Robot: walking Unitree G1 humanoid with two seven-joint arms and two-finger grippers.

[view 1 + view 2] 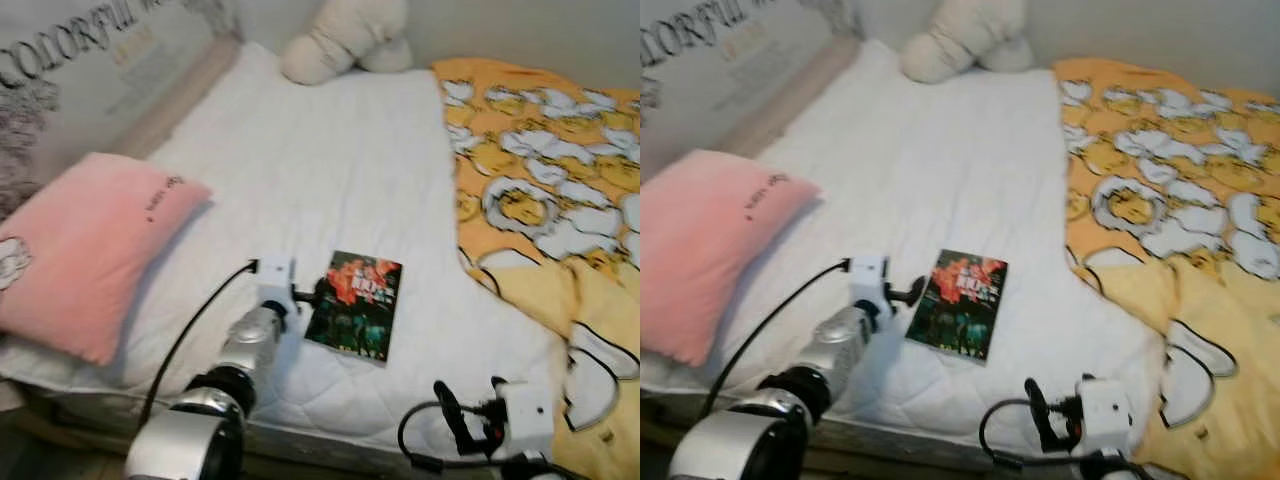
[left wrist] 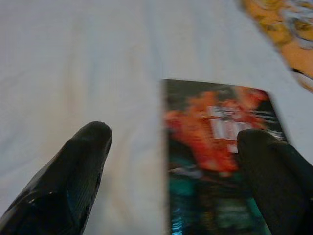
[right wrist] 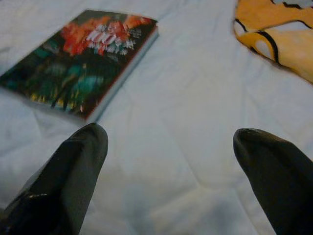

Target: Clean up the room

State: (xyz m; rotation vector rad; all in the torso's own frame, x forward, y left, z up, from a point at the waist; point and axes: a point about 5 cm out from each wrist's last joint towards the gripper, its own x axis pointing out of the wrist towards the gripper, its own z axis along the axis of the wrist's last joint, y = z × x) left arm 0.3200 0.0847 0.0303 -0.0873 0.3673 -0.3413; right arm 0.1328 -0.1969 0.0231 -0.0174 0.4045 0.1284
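A paperback book (image 1: 355, 305) with a dark green and red cover lies flat on the white bed sheet (image 1: 320, 160), near the bed's front edge. My left gripper (image 1: 312, 295) reaches to the book's left side and is open. In the left wrist view the left gripper (image 2: 174, 134) straddles the book's (image 2: 210, 147) long edge, with one finger over the cover and the other over the sheet. My right gripper (image 1: 462, 408) is low at the front right, open, with bare sheet between its fingers. In the right wrist view the book (image 3: 83, 58) lies ahead and off to one side.
A pink pillow (image 1: 90, 240) lies at the left of the bed. A cream plush toy (image 1: 345, 40) sits at the far end by the wall. A yellow patterned blanket (image 1: 550, 180) covers the right side and hangs over the front corner.
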